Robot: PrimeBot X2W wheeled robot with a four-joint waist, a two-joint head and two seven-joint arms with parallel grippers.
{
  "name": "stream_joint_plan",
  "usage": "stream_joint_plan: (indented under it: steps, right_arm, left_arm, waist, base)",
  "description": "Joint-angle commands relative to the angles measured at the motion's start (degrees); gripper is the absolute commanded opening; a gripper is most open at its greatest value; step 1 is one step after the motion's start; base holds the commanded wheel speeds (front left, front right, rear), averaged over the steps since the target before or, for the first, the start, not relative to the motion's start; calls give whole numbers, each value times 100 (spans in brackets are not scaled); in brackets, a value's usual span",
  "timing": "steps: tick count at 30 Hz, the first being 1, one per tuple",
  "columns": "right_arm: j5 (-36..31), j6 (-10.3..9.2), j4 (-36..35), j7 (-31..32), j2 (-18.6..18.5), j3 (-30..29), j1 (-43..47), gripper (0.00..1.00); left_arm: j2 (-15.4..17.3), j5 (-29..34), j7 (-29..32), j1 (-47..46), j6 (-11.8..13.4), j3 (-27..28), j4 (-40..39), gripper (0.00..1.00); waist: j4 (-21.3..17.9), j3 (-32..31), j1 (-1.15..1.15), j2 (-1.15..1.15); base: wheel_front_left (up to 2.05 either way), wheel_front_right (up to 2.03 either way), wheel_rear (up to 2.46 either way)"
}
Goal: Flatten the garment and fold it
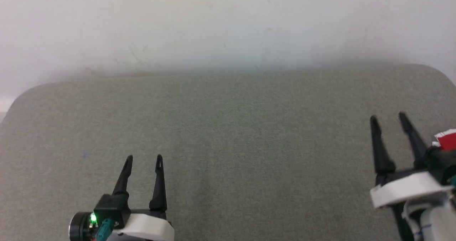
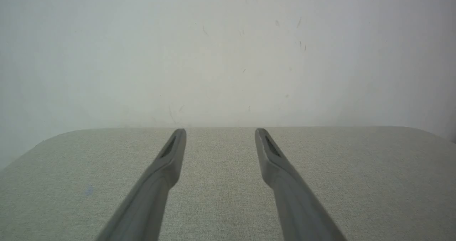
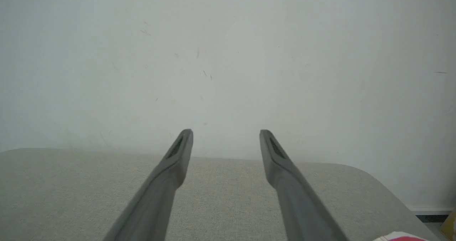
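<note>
- At the lower left of the head view, the left gripper (image 1: 144, 157) hovers over a grey-green fabric surface (image 1: 228, 127), its two dark fingers pointing away from the robot.
- Its fingers stand parted with a clear gap between the tips, and nothing is held between them.
- A small green light (image 1: 93, 218) glows on the wrist housing behind those fingers.
- Just left of this gripper, a faint blue mark (image 1: 84, 156) sits on the fabric.
- From the left wrist view, the same two fingers reach out over the surface, spread apart and empty, with a pale scuffed wall (image 2: 228, 56) behind the surface's far edge.
- Across the middle, the surface is a wide plain weave with rounded far corners, meeting the wall.
- Toward the right edge of the head view, the right gripper (image 1: 388, 116) sits further forward than the left one, tilted slightly leftward.
- Its fingers are also spread apart and grip nothing; the right wrist view shows them parted over the surface's right end.
- At the far right, just beside the right gripper's wrist housing, a small piece of the garment (image 1: 447, 140) shows: bright red cloth with a white edge, partly hidden by the housing.
- Whether the cloth touches the housing cannot be told.
</note>
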Motion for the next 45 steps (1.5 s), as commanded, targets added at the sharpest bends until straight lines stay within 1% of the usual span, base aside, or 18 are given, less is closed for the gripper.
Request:
stream_joint_plan:
  steps: [1, 3, 6, 12, 21, 42, 43, 45]
  right_arm:
    - [-52, -12, -98, 11, 151, 4, 240, 100]
    - [-69, -12, -139, 9, 326, 19, 487, 100]
    - [-81, -12, -121, -13, 489, 40, 763, 100]
    - [-165, -12, -73, -62, 649, 214, 1126, 100]
    - [-324, -12, 82, -59, 701, 156, 1122, 100]
    - [-313, -12, 14, -112, 728, 134, 1077, 100]
    - [-295, 0, 40, -68, 703, 144, 1127, 0]
    - [-294, 0, 46, -59, 700, 148, 1128, 0]
  left_arm:
    - [-1, 30, -27, 98, 21, -4, 36, 100]
    - [-2, 35, -27, 153, 9, -11, 81, 100]
    - [-4, 52, -27, 208, -5, -20, 98, 100]
    - [-7, 76, -27, 311, 10, -63, 140, 100]
    - [-10, 100, -27, 286, 37, -69, 97, 100]
    - [-12, 103, -27, 234, 66, -91, 77, 100]
    - [-2, 60, 1, 265, 32, -88, 92, 0]
    - [-2, 52, 9, 266, 30, -87, 97, 0]
  waist:
    - [181, -162, 1, 0]
    - [216, -189, 1, 0]
    - [267, -220, 1, 0]
    - [323, -258, 1, 0]
    - [321, -230, 1, 0]
    - [323, -180, 1, 0]
    - [322, -179, 1, 0]
    - [322, -179, 1, 0]
  base:
    - [0, 0, 0]
    - [0, 0, 0]
    - [0, 0, 0]
    - [0, 0, 0]
    - [0, 0, 0]
    - [0, 0, 0]
    - [0, 0, 0]
    - [0, 0, 0]
